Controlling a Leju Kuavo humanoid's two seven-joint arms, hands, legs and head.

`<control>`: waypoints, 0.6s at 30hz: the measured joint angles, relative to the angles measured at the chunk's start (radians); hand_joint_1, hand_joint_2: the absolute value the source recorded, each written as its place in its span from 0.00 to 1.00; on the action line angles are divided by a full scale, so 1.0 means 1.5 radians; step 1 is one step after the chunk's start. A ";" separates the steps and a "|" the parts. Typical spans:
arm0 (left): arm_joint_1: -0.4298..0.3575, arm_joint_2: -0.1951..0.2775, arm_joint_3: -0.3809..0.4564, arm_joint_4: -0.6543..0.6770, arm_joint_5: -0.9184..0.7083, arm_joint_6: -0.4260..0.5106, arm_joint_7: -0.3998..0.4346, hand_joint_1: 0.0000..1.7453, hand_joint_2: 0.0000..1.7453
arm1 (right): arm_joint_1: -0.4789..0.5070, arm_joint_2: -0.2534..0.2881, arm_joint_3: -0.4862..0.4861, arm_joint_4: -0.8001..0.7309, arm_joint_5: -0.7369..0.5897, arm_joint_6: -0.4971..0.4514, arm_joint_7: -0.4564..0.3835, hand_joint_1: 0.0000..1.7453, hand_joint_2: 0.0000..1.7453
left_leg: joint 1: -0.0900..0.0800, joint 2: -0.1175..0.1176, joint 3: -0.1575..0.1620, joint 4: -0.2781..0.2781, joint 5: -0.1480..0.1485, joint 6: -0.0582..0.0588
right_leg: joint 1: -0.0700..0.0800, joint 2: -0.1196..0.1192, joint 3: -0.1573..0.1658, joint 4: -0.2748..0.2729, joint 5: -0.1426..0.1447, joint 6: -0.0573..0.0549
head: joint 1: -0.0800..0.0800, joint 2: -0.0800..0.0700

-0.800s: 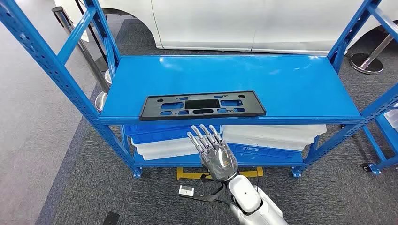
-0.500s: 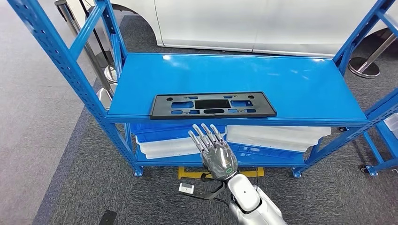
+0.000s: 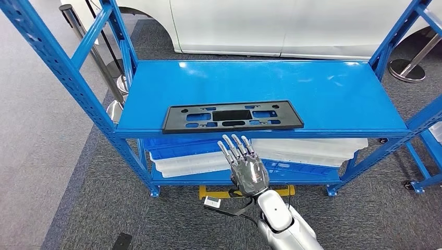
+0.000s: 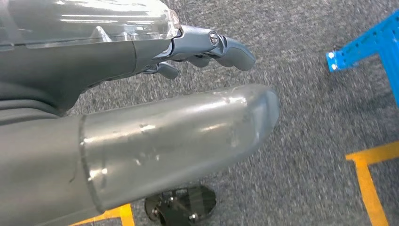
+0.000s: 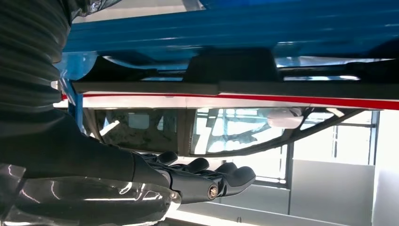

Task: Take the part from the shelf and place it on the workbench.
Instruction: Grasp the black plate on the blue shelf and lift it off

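A flat black plate frame (image 3: pixel 233 116) with several cut-outs lies near the front edge of the blue shelf board (image 3: pixel 312 88). My right hand (image 3: pixel 245 166) is raised just below and in front of that edge, fingers stretched out and apart, holding nothing and apart from the part. In the right wrist view the fingers (image 5: pixel 226 176) reach forward at some distance from the dark edge of the part (image 5: pixel 235 75). My left hand (image 4: pixel 207 44) hangs over the grey carpet, holding nothing.
White trays (image 3: pixel 307 148) and blue trays (image 3: pixel 177 146) are stacked on the lower shelf. Blue uprights (image 3: pixel 62 73) frame both ends. A white car (image 3: pixel 271 26) stands behind. A stanchion base (image 3: pixel 404 70) sits far right. A yellow floor mark (image 3: pixel 213 192) lies under the rack.
The whole view has swayed a little, so the camera moved. My right hand has moved slightly towards the shelf's front edge. The black part lies where it was.
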 joint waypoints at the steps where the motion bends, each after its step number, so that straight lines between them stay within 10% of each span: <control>1: 0.000 0.000 0.000 0.000 0.000 0.000 0.000 0.00 0.00 | 0.000 0.000 0.000 0.000 0.000 0.000 0.000 0.00 1.00 | 0.000 0.000 0.000 0.000 0.000 0.000 | 0.000 0.000 0.000 0.000 0.000 0.000 | 0.000 0.000; 3: 0.000 0.000 0.000 0.000 0.000 0.000 0.000 0.00 0.00 | 0.000 0.000 0.000 0.000 0.000 0.000 0.000 0.00 1.00 | 0.001 0.000 0.001 0.001 -0.001 0.000 | 0.001 0.000 0.001 0.000 0.000 0.000 | 0.000 0.000; 7: 0.003 0.003 0.003 0.000 -0.004 0.008 -0.002 0.00 0.00 | -0.003 0.003 -0.018 0.003 -0.126 0.059 -0.035 0.00 0.00 | 0.007 -0.004 -0.038 0.087 -0.044 -0.013 | 0.001 0.002 0.004 -0.002 -0.001 -0.002 | 0.000 0.000; 10: 0.011 0.008 0.015 0.000 -0.011 0.013 -0.013 0.00 0.00 | -0.001 0.010 -0.045 -0.008 -0.351 0.150 -0.107 0.00 0.00 | 0.014 -0.022 0.001 0.003 0.001 -0.014 | 0.001 0.016 -0.003 0.015 -0.009 0.014 | 0.000 0.000; 14: 0.013 0.009 0.025 0.000 -0.019 0.012 -0.015 0.00 0.00 | 0.003 0.011 -0.051 -0.019 -0.361 0.144 -0.097 0.00 0.00 | 0.014 -0.016 0.003 -0.003 0.004 0.005 | -0.001 0.018 -0.012 0.029 -0.020 0.026 | 0.000 0.000; 18: 0.014 0.009 0.033 0.000 -0.024 0.011 -0.014 0.00 0.00 | 0.008 0.011 -0.052 -0.028 -0.357 0.143 -0.093 0.00 0.00 | 0.013 -0.009 0.004 -0.005 0.005 0.015 | -0.003 0.008 -0.084 0.179 -0.091 0.034 | 0.000 0.000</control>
